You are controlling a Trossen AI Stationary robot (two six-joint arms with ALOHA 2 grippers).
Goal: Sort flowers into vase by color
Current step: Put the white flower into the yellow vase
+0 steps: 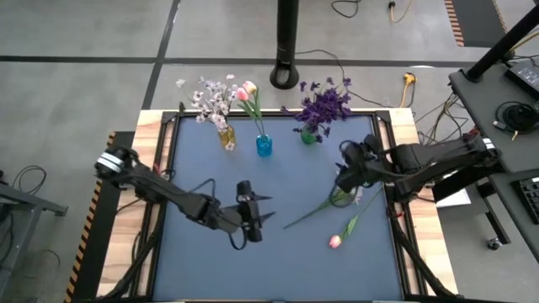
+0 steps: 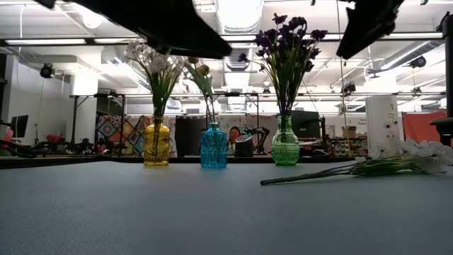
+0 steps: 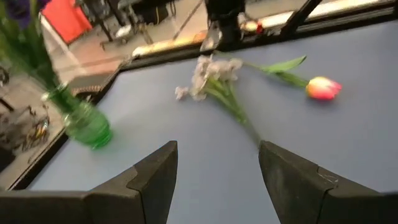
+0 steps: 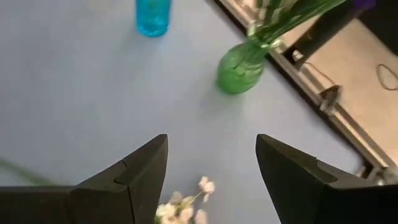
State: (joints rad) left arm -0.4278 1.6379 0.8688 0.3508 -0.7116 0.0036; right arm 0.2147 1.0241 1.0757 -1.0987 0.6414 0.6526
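Dark jaws on your right gripper [image 1: 347,178] stand wide and empty, hanging just over the blossom end of the white sprig [image 1: 324,204] lying on the blue worktop [image 1: 278,261] at the right. Come down onto the stem below the blossoms, not the petals (they crush easily), and close gently. The pink tulip [image 1: 335,241] lies nearer, just beside it. The yellow vase [image 1: 227,137] at far left already holds white sprigs. Your left gripper [image 1: 250,210], jaws also apart, is moving over mid-worktop.
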